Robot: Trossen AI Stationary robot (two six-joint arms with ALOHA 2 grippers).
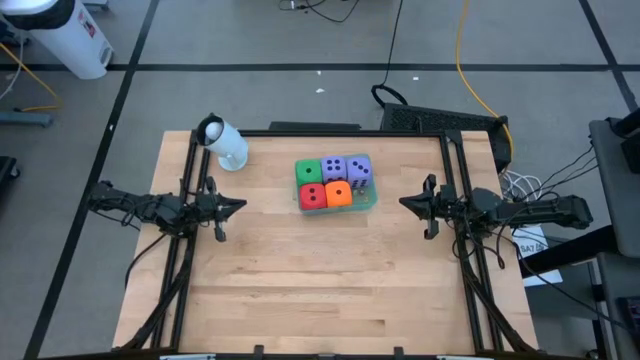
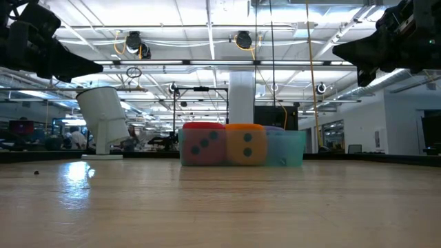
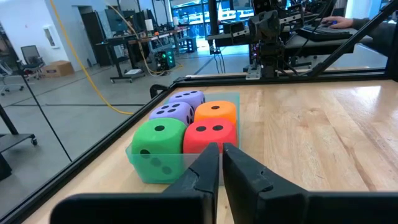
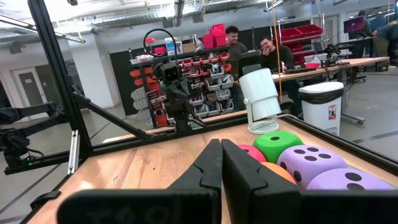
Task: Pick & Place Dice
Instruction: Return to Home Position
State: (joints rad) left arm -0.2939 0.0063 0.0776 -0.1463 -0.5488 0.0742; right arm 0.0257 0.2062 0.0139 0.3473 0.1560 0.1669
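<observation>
You have bright, even light from white ceiling strip lamps (image 2: 158,31). In the low view they leave a pale glare patch on the light wooden tabletop (image 2: 79,176), and the dark left arm (image 2: 34,41) and dark right arm (image 2: 396,38) show as silhouettes. From above, the coloured soft dice (image 1: 334,180) cast hardly any shadow.

My left arm (image 1: 150,208) and right arm (image 1: 525,211) were matte black throughout, slim jointed links with thin dark cables (image 1: 112,192) trailing loosely beside them. My left gripper (image 1: 238,206) and right gripper (image 1: 405,203) each carried two dark fingers (image 3: 205,171), flat-sided wedges tapering to blunt tips above a broad, round-edged black bar.
</observation>
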